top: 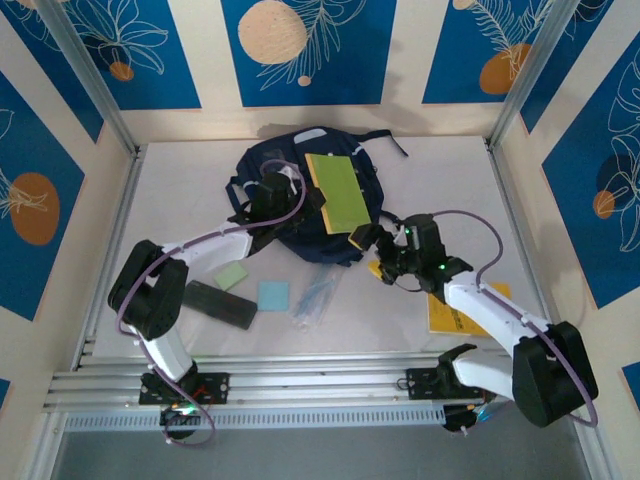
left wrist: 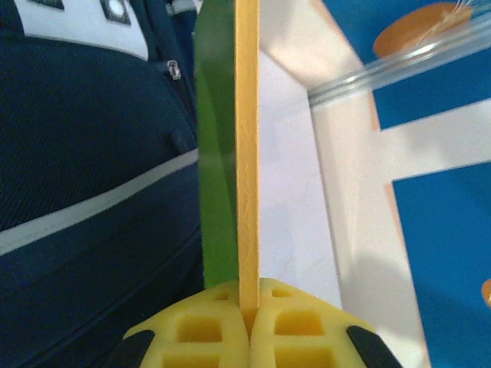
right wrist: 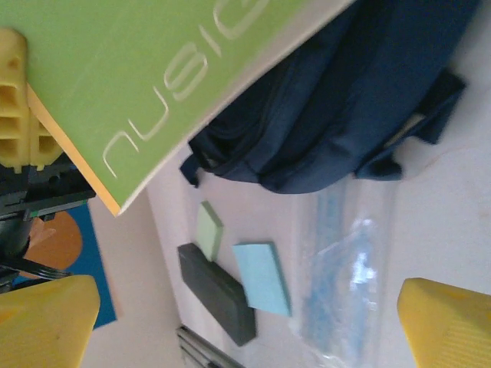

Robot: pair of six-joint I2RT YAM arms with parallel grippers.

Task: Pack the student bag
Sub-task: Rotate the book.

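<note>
Clamping the green notebook (top: 338, 190) by its edge, my left gripper (left wrist: 249, 326) holds it over the student bag (top: 275, 160), which lies at the back middle of the tabletop (top: 420, 170). My right gripper (top: 370, 252) hangs with its jaws spread wide, just beside the bag's near right corner and the notebook's lower corner, gripping nothing.

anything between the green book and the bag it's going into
Nothing visible stands between them. The green book, clamped by its edge in the left end effector, sits right over the student bag. Its opening cannot be seen.
</note>
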